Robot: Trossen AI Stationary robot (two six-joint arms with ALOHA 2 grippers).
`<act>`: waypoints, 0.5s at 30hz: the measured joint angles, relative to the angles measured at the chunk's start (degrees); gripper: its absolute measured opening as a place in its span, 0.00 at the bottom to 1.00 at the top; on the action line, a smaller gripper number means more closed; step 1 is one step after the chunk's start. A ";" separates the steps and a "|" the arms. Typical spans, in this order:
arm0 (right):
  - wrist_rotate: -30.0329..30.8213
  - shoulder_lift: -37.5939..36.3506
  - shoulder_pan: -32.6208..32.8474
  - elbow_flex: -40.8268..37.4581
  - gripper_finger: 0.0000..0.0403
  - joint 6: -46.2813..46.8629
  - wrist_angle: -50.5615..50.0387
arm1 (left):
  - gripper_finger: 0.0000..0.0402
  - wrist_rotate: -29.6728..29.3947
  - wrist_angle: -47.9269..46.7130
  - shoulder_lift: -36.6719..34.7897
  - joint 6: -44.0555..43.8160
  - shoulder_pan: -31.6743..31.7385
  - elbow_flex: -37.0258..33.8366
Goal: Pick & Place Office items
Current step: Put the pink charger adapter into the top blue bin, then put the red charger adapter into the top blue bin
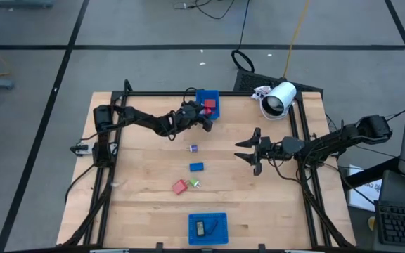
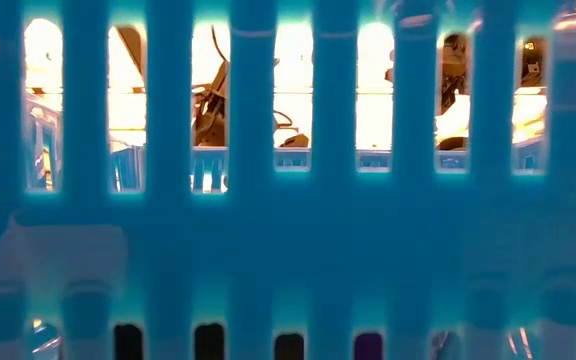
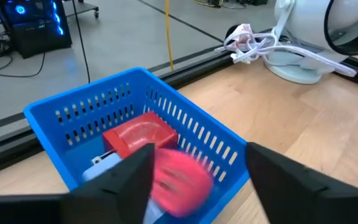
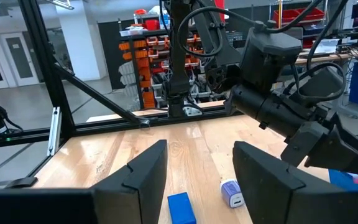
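Wooden planks form the top of the table (image 1: 146,161), which is bounded by a black frame and stands on a grey floor marked with dark lines.

Left gripper (image 1: 207,124): positioned at the far edge of the table, over the near rim of a blue slotted tray (image 1: 209,95). Its fingers are spread apart. In the left wrist view, a blurred red piece (image 3: 180,183) sits between the two fingers above the tray, and whether it touches either finger cannot be determined. A red block (image 3: 140,137) lies inside the tray beyond it.

Right gripper (image 1: 247,150): positioned over the right half of the table, clear of all items, pointing toward the centre. Its fingers are spread with nothing between them.

Loose items on the table, centre area:
- a small purple cylinder (image 1: 194,148), nearest the far tray;
- a blue block (image 1: 197,166), just nearer than the cylinder;
- a second red block (image 1: 180,186), with a small green bit (image 1: 195,183) just beside it.

A second blue tray (image 1: 208,219) rests at the near edge and holds dark rectangular pieces (image 1: 200,228). The low view is filled by the slotted wall of this tray.

A white cylindrical device (image 1: 280,98) stands at the far right corner.
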 joint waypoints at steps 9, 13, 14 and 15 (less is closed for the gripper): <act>0.00 0.00 -0.01 0.00 0.42 -0.01 -0.01 | 0.86 2.61 -0.60 -2.45 0.30 -0.07 -0.04; 0.00 0.00 -0.02 0.00 0.42 -0.01 -0.04 | 0.90 7.86 -3.90 -7.50 0.36 -0.65 -0.04; 0.00 0.00 -0.02 0.02 0.42 -0.01 -0.04 | 0.91 8.91 -5.83 -9.18 0.35 -0.90 -0.04; 0.00 0.00 -0.02 0.02 0.42 -0.01 -0.05 | 0.91 9.86 -8.15 -10.90 0.37 -1.17 -0.07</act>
